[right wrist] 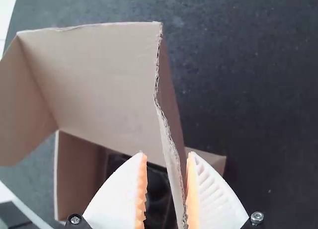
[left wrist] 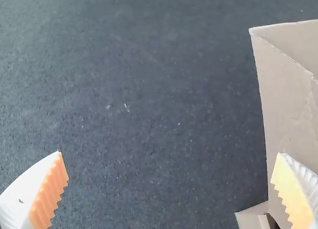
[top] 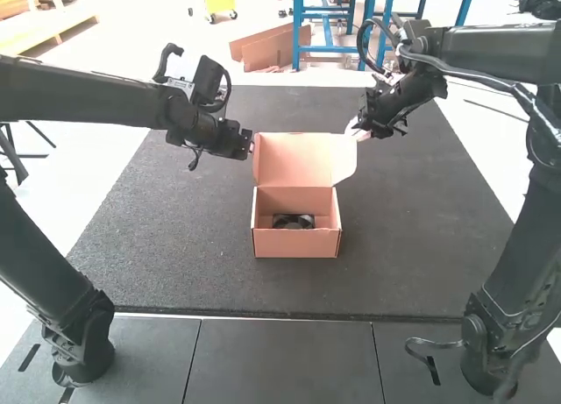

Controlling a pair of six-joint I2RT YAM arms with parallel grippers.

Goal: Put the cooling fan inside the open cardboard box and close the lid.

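One cardboard box (top: 295, 242) is sitting on the mat (top: 421, 229). One cooling fan (top: 293, 220) is lying inside it, and the one lid (top: 302, 159) is standing upright.

Two grippers are attending:
- The right gripper (right wrist: 166, 154) is straddling the lid's side flap (top: 348, 154), its fingers slightly apart, with a gap seemingly showing on one side.
- The left gripper (top: 244, 145) is hanging just beside the lid's opposite edge, fingers wide apart.

Risk: an unclamped flap could be slipping or creasing during the push-down. The light box could be sliding, and flaps could be catching outside the walls.
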